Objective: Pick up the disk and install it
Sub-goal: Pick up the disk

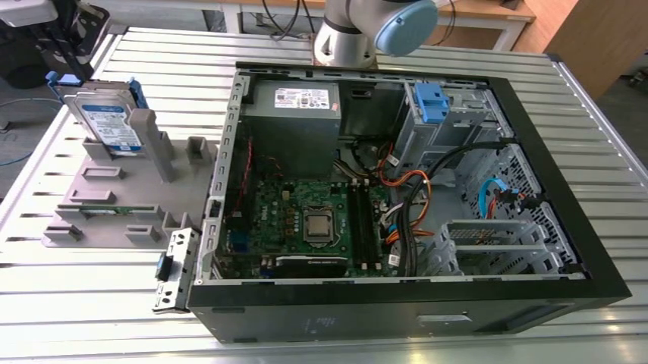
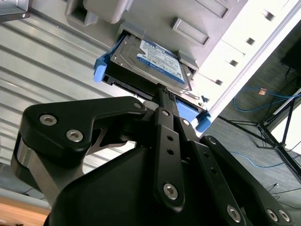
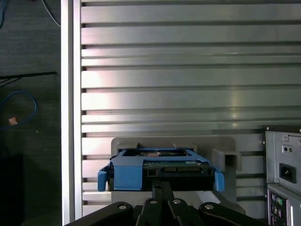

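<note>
The disk [image 1: 108,123] stands on edge in a slot of the grey holder block [image 1: 111,189], at the exterior view's left, outside the computer case. It is silver with a white-and-blue label [image 2: 160,61] and a blue carrier frame [image 3: 128,172]. In both wrist views my gripper [image 2: 162,90] [image 3: 161,184] sits right at the disk's outer edge. Its two black fingers lie close together and are shut with nothing between them. The tips reach the carrier's rim, and I cannot tell whether they touch it.
The open black computer case [image 1: 405,303] lies at the exterior view's middle and right, with motherboard [image 1: 314,220], cables and a blue-latched drive bay [image 1: 430,102] inside. The slatted metal table [image 3: 188,70] extends around it. Its edge drops off beside the holder, with a blue cable [image 3: 19,103] on the floor.
</note>
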Robot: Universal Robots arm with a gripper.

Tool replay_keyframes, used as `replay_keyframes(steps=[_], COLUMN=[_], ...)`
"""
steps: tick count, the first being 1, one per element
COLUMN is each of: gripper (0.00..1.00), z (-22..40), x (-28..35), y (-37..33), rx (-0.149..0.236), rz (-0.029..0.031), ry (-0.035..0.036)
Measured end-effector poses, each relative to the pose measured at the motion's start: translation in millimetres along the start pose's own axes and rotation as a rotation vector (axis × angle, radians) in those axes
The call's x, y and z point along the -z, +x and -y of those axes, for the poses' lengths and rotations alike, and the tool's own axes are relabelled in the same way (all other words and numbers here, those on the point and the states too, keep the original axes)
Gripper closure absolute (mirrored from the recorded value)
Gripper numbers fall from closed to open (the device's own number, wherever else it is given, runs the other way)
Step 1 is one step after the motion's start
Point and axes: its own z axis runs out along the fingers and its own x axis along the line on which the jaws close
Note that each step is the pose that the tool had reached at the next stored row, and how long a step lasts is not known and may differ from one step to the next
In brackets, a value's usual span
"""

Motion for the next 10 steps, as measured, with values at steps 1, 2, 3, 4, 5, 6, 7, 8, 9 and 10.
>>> replay_keyframes(steps=[1,2,3,4,5,6,7,8,9,10], gripper=[0.89,0.89,0.89,0.89,0.89,0.89,0.89,0.89,0.89,0.89], z=[0.0,0.0,0.0,0.0,0.0,0.0,0.0,0.0,0.0,0.0], x=[0.0,0.0,0.0,0.0,0.0,0.0,0.0,0.0,0.0,0.0], y=[0.0,0.0,0.0,0.0,0.0,0.0,0.0,0.0,0.0,0.0], rx=[0.004,0.009,0.015,0.021,0.026,0.03,0.03,0.03,0.03,0.03], rz=[-0.0002,-0.0004,-0.0006,-0.0008,-0.0011,-0.0012,-0.0013,-0.0013,-0.0013,-0.0012], ry=[-0.0001,-0.0001,-0.0002,-0.0002,-0.0003,-0.0003,-0.0003,-0.0003,-0.0003,-0.0003])
